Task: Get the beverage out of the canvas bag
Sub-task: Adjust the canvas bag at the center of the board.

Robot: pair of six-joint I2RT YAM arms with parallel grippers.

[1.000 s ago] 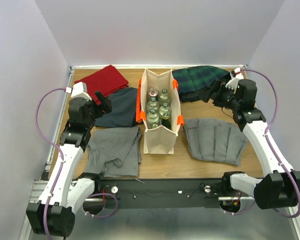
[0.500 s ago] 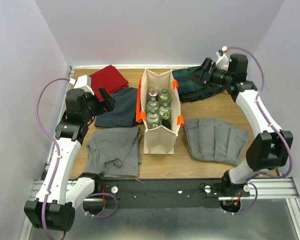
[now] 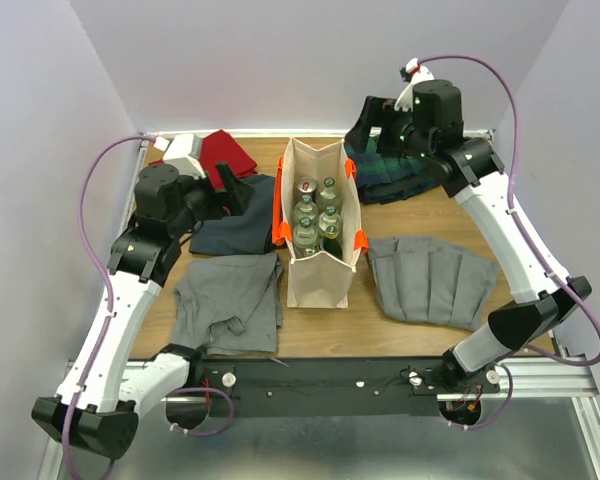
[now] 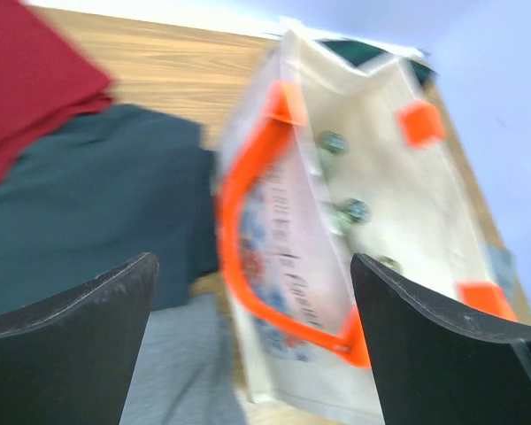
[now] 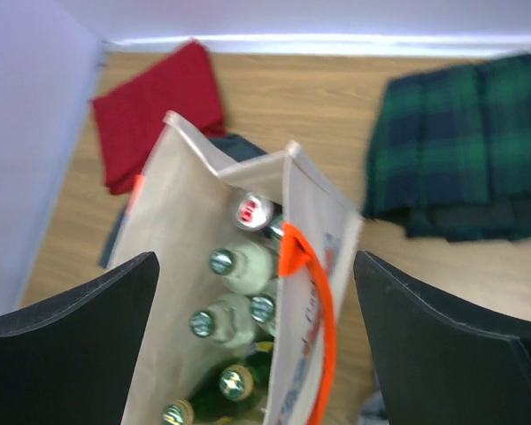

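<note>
Beige canvas bag [image 3: 319, 262] standing upright mid-table, holding bottles [image 3: 307, 235] and a red-topped can [image 3: 306, 186]

Hovering at 10 o'clock of the bag with the left gripper [image 3: 234, 186], jaws spread wide and empty; hanging at 1 o'clock with the right gripper [image 3: 366, 122] over green tartan cloth [image 3: 385, 160], fingers likewise apart, gripping nothing; lying flat around the bag: red, dark teal and grey garments
</note>
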